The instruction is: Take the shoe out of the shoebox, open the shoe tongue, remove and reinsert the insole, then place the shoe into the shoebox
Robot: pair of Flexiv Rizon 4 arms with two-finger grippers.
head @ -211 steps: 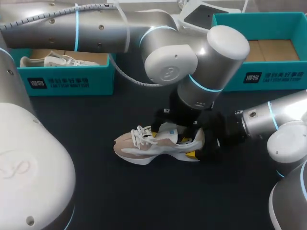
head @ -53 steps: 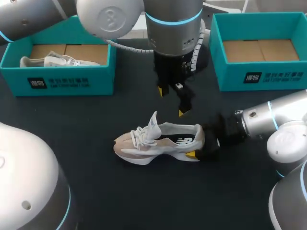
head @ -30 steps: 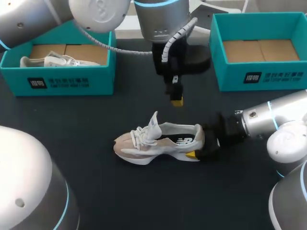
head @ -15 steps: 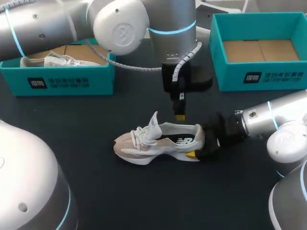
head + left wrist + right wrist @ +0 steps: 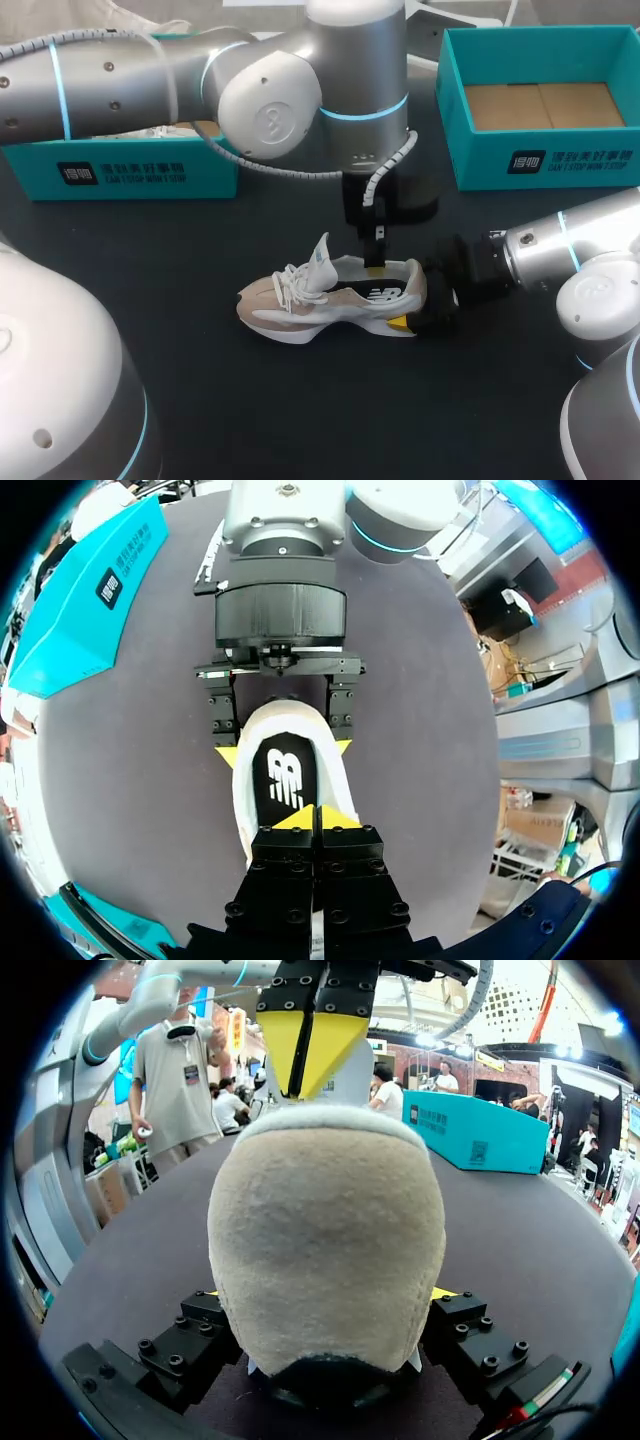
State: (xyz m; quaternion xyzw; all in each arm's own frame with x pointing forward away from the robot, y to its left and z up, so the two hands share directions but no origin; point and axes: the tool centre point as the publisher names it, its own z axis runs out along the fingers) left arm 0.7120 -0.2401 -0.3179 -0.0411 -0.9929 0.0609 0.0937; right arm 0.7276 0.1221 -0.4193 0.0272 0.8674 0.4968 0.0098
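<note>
1. Shoe [image 5: 330, 295] lies on the dark table [image 5: 200, 400] between the two boxes, out of both. It is on its sole, toe toward the left arm's side, heel toward the right arm.
2. Right gripper [image 5: 415, 302] comes in low from the right, its jaws clamped on the shoe's heel. The left wrist view shows a yellow tip pressed on each side of the heel.
3. In the right wrist view the beige heel fills the space between the right gripper's fingers [image 5: 445, 1300].
4. Left gripper [image 5: 374, 262] points straight down over the shoe's opening, jaws closed together on nothing, tips well above the black insole [image 5: 283, 780]. They don't touch it.
5. Tongue [image 5: 320, 255] stands up, pulled toward the laces [image 5: 292, 282].
6. Left teal box [image 5: 130, 170] holds a second light shoe [image 5: 150, 130], mostly hidden behind the left arm.
7. Right teal box [image 5: 540, 160] shows only a brown cardboard floor.
</note>
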